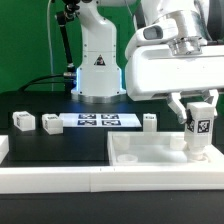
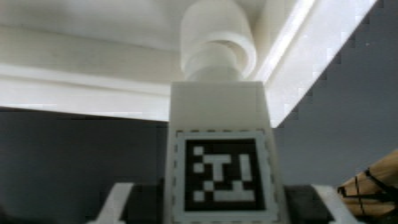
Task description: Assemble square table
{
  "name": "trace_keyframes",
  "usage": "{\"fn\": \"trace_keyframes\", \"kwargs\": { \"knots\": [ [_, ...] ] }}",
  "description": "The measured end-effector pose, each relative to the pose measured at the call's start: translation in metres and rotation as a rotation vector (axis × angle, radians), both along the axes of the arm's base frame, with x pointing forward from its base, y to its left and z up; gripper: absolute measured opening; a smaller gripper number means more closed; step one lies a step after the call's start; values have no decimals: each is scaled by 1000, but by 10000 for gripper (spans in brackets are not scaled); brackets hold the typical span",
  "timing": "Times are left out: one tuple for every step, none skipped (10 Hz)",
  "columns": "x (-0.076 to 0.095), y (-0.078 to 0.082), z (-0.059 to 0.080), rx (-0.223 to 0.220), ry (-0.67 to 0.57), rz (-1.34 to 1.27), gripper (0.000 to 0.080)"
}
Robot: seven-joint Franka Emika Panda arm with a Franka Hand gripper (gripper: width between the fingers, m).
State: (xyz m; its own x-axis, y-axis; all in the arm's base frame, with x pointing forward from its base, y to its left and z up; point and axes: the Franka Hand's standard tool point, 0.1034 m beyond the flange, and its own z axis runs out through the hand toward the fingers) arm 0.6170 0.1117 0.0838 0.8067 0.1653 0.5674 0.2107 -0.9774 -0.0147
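White plastic makes up most of the parts here: the slab lies flat on the black table toward the exterior view's right, just behind the long low rail that runs along the front. The hand hangs over the slab's corner on the exterior view's right and pinches a leg between its two fingers, one on each side of the leg's upper part. The leg stands upright, with its black-and-white tag facing the exterior camera. Its lower end reaches down to the slab, but whether it touches the surface or sits in a hole cannot be told from that view. In the wrist view the same leg runs away from the camera between the finger pads, with its tag close to the lens. Its narrower rounded tip points at the pale slab, but the blur there hides whether the two meet. Three loose legs rest on the table. Two of them, the second beside the first, sit near each other at the exterior view's left, well apart from the slab. The third lies just behind the slab's far edge. The marker board lies flat between the pair and the third leg, in front of the arm's white base.
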Motion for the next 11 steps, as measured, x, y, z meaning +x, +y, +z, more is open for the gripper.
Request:
{"fn": "trace_keyframes", "kwargs": {
  "knots": [
    [-2,0,-4,0,6,0,290],
    [-3,0,-7,0,12,0,290],
    [-3,0,-9,0,12,0,290],
    [-3,0,-9,-1,4,-2,290],
    [-3,0,-9,-1,-3,-3,290],
    [-3,0,-9,-1,-5,-3,290],
    [-3,0,-9,-1,-5,-3,290],
    [-3,0,-9,-1,1,-3,290],
    [-4,0,-11,0,12,-1,290],
    [-4,0,-11,0,13,-1,393],
    [-5,0,-11,0,13,-1,532]
  ]
}}
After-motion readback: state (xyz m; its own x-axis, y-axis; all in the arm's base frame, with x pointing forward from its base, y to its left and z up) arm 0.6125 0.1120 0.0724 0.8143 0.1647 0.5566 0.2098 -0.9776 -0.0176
